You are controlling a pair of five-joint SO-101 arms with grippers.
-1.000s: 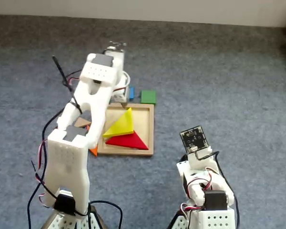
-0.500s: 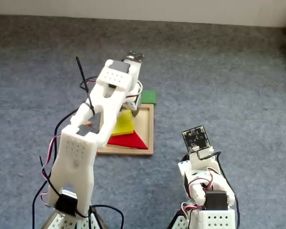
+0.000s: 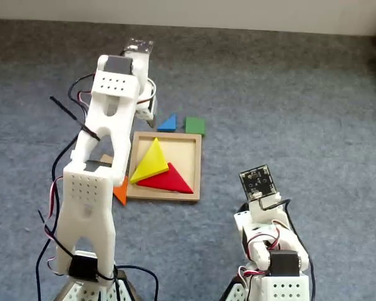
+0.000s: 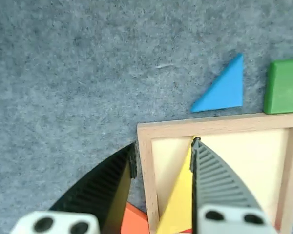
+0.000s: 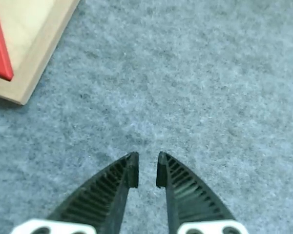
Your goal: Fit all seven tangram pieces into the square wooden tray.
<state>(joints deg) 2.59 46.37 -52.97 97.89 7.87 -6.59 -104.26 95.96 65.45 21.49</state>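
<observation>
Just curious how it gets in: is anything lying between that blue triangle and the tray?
Nothing loose. Only a narrow strip of bare floor separates the blue triangle from the raised rim of the tray. The green square sits beside the triangle, off that path.

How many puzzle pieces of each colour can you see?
Yellow piece: 1
Red piece: 1
Blue piece: 1
Green piece: 1
Orange piece: 1
Total: 5. The left arm may hide more.
</observation>
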